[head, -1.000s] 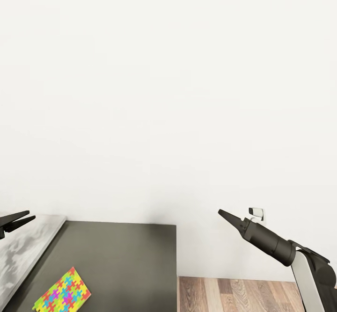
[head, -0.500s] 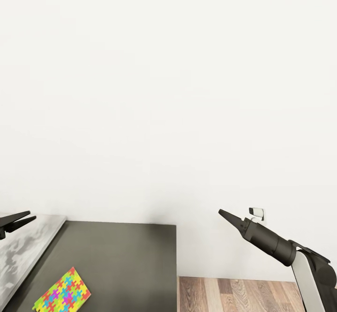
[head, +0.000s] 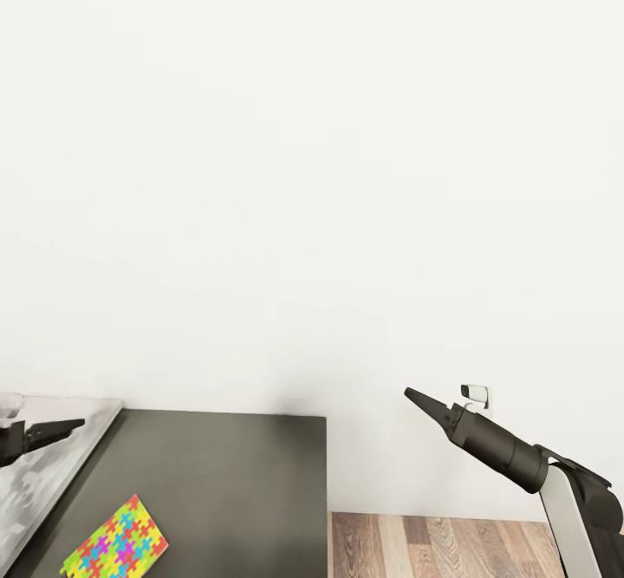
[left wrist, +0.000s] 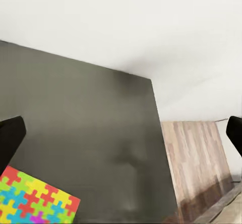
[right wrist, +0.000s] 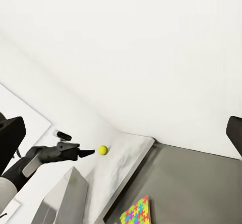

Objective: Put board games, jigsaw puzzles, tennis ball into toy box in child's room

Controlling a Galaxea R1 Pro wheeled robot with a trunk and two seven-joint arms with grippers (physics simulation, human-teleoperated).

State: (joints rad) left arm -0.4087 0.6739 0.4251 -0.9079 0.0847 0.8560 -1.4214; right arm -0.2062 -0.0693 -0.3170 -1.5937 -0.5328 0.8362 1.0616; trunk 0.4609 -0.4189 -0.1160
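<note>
Before us a white wall (head: 312, 171) rises over the dark table (head: 225, 483), with one jigsaw (head: 117, 539) flat near its front edge. Our left gripper (right wrist: 89, 152) hovers spread, the tennis ball (right wrist: 103, 150) just off its tips — ungrasped. Our right gripper (head: 414, 397) hangs beyond the table — released too.

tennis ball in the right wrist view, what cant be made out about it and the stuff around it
- Tennis ball: right wrist view, too small to tell if it touches the left tool.
- Grey box: same view, cut off by the edge, and its wall hides the inside.
- Jigsaw puzzle: head view, corner cut off by the edge.
</note>
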